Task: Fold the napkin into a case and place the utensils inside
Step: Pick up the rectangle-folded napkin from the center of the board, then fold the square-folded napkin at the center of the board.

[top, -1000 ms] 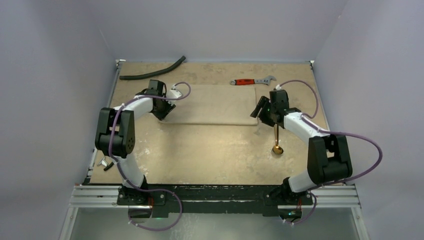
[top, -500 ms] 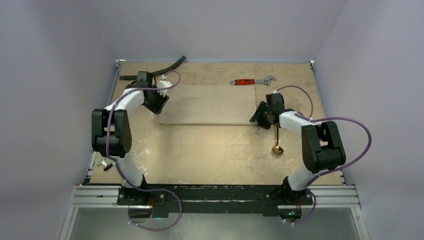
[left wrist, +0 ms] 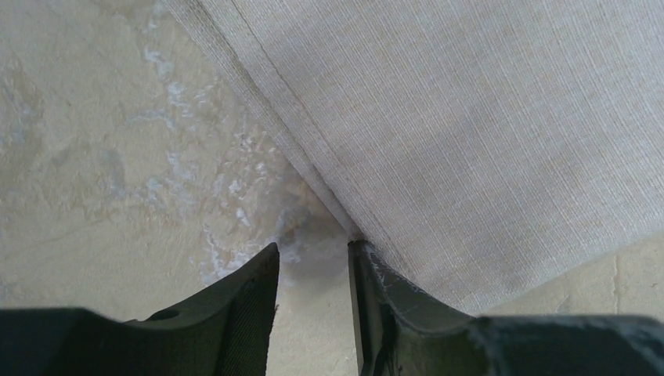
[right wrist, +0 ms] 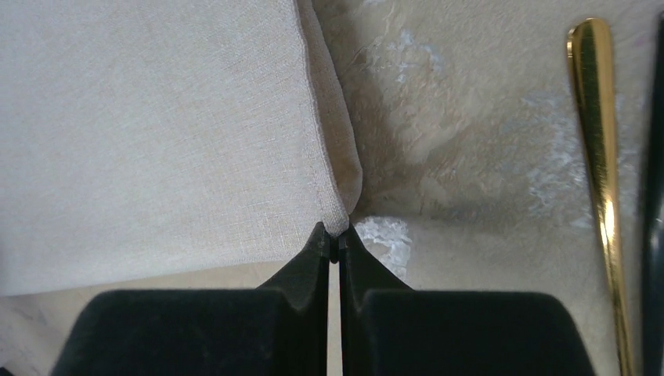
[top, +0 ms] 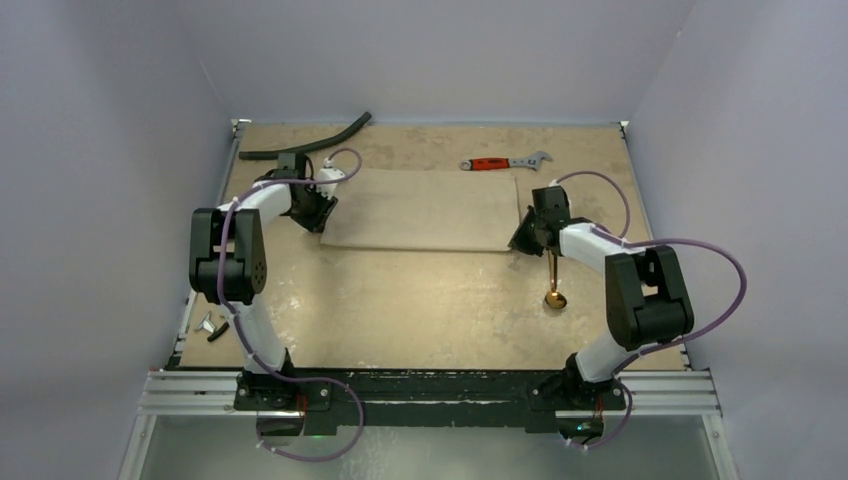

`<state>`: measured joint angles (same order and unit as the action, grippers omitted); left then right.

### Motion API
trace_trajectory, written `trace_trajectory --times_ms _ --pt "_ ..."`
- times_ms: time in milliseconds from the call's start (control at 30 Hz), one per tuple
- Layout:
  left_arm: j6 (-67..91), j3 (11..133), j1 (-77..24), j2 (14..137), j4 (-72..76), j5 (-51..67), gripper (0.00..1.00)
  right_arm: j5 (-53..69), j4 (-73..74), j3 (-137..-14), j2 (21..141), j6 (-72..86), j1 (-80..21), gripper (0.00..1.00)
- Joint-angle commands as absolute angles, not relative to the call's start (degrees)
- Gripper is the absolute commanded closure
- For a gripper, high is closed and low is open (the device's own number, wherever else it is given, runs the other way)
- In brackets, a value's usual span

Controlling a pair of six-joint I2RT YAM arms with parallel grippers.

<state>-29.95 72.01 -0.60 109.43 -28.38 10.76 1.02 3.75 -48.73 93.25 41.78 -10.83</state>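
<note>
The napkin lies flat at the far middle of the table, a long, plain cream rectangle with doubled edges, and the gold spoon sits just off its near right corner. The left gripper stands partly open at the near left corner, one finger touching the hem and bare table showing in the gap. The right gripper is closed tight at the near right corner, but I can't tell whether it has nipped any cloth, and its arm hides the spoon's handle end.
</note>
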Motion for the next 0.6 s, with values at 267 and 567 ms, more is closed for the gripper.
trace_trajectory --times_ms 267,567 --pt "-30.6 64.9 -9.0 103.5 -33.9 23.2 0.66 -6.8 9.3 -50.9 86.2 37.7 -8.5 1.00" --pt "-28.8 65.0 -7.1 101.6 -35.1 23.7 0.68 -8.6 9.4 -63.2 91.1 31.5 -21.7 1.00"
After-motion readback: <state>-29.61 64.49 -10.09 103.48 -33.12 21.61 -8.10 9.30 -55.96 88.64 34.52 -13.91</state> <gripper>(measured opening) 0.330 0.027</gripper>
